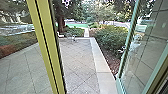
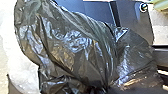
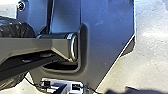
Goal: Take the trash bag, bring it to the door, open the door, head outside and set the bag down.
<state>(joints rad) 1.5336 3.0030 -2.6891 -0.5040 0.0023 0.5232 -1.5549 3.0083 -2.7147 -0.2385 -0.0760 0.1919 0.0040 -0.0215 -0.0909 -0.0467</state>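
- Gripper state first: you cannot tell from these views whether your left gripper or your right gripper is spread or pressed together, so do not count on a firm pinch by sight alone.
- Your trash bag (image 2: 75, 47) shows large and close in the left wrist view, in front of the robot's dark plate (image 3: 107, 37). That suggests it is being carried on your left side, though the grasp itself cannot be made out.
- As a container, the bag is dark, glossy plastic, full-looking and bulging, with creases drawn together towards one part. You cannot see what is in it; the brownish patches could be contents or just reflected light.
- Beside it lies a pale, cloudy area (image 2: 22, 72); you cannot tell whether that is more plastic or bright ground.
- Ahead of you, a yellow-green upright (image 1: 50, 50) stands on your left and a green-framed glass door (image 1: 142, 62) on your right, with paving (image 1: 77, 60) and a leafy shrub (image 1: 110, 37) beyond. The door looks open.
- Judging by that, the pickup, the carry to the door and the opening look done. Getting fully outside and putting the bag down look left.
- Mind the gap: a full, soft bag may swing, snag on the upright or tear if it rubs.
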